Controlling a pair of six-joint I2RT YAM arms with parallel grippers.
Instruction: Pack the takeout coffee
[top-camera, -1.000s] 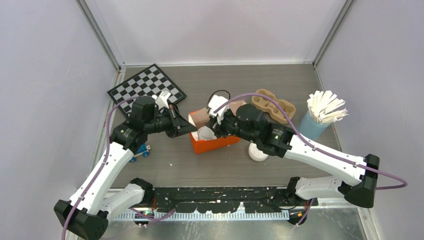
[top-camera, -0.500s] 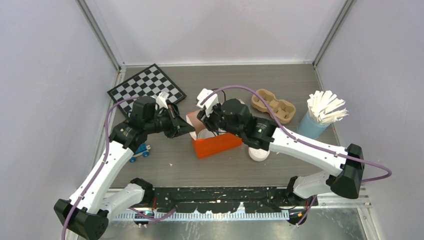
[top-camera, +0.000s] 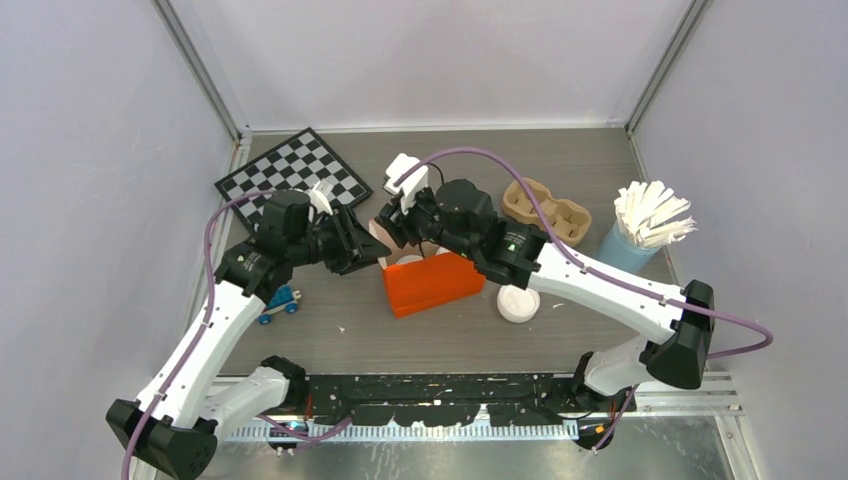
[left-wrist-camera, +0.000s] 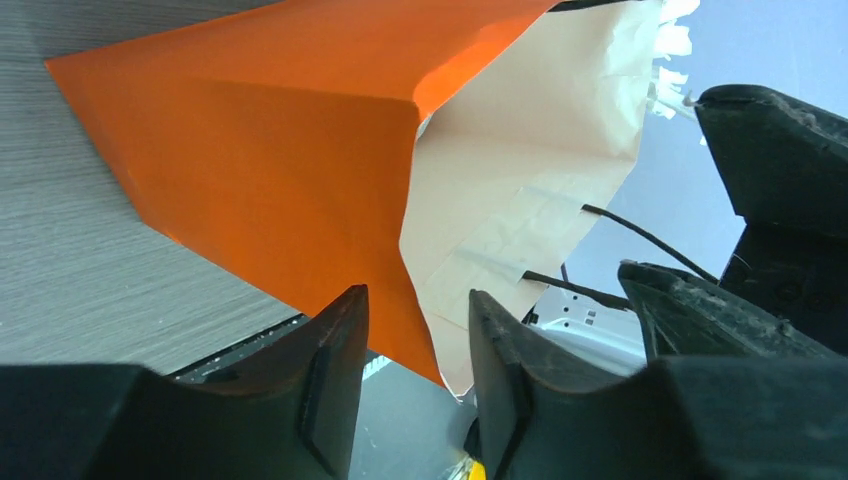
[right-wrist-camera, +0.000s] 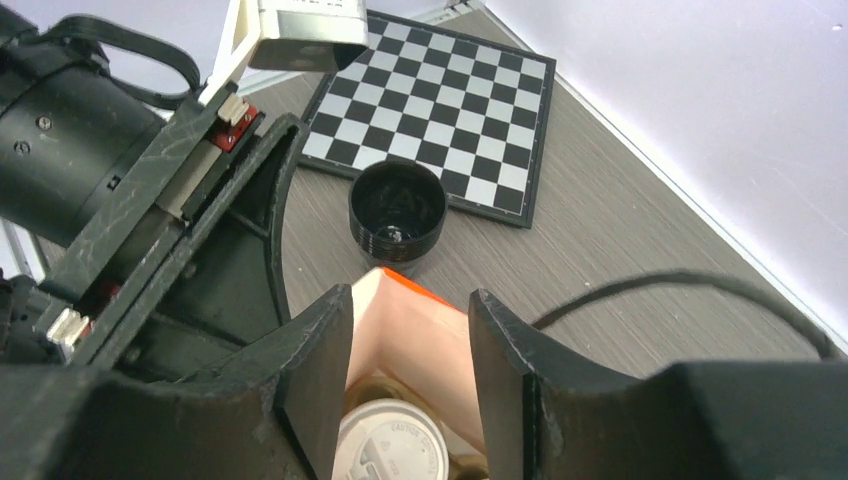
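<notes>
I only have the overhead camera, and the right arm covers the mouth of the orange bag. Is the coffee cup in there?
Observer: Yes, the right wrist view shows the small takeout cup with a round white plastic sip lid inside the orange paper bag.
Operator: Is the right gripper gripping it?
Observer: No, its jaws stand open, and the cup looks clear of them.
Operator: And the left gripper?
Observer: Open too, its fingers either side of the bag's rim, not pinching it.

the takeout coffee (right-wrist-camera: 390, 445) has raised lettering on its lid, seemingly 'caution', the rest too faint to read.
</notes>
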